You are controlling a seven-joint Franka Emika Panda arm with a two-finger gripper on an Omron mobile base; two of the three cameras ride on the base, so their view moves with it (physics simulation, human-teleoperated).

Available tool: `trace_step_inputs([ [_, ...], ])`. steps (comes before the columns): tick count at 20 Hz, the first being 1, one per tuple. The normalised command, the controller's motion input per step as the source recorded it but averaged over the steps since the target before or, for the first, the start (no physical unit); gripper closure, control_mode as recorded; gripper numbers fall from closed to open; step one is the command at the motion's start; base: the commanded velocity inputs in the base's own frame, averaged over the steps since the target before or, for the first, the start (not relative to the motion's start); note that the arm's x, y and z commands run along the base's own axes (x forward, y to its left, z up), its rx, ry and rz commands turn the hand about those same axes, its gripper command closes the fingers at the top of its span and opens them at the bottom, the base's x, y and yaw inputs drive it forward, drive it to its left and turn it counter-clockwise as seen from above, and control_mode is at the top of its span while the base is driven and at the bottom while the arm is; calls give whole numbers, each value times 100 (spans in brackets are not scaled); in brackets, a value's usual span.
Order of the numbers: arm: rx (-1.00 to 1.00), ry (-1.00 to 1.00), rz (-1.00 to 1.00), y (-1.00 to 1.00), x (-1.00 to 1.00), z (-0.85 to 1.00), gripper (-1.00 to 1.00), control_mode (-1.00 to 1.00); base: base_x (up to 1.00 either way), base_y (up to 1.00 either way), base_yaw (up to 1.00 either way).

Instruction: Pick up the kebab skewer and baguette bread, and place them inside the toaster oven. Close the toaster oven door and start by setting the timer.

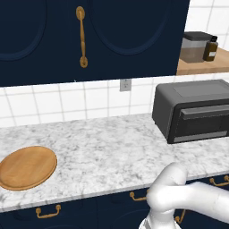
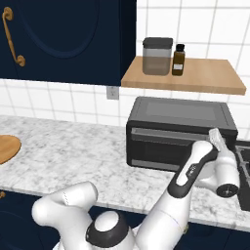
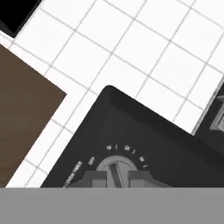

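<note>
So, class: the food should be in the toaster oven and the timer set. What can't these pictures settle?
- Toaster oven interior: door shut and dark in both base views, so skewer and baguette are unconfirmed.
- Timer knob: hand view's bottom edge cuts it off; setting unreadable.
- Gripper contact with the knob: unclear.
- Wooden plate: cut off at the right base view's left edge.

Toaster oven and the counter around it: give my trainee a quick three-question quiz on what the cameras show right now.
1. True or false: the toaster oven door is closed.
2. In the hand view, the gripper is right at which part? A) the door handle B) the timer dial C) the wall outlet
3. Fill in: the round wooden plate on the counter has ____ on it.

Key: 1 true. 2 B; the fingertips sit on either side of the dial's ridge, open around it. 3 nothing; no skewer or bread lies on the plate.
</note>
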Motion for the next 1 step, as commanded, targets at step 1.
trace_step_inputs([
  [1,19,0,0,23,24,0,100,-100,0,0,0],
])
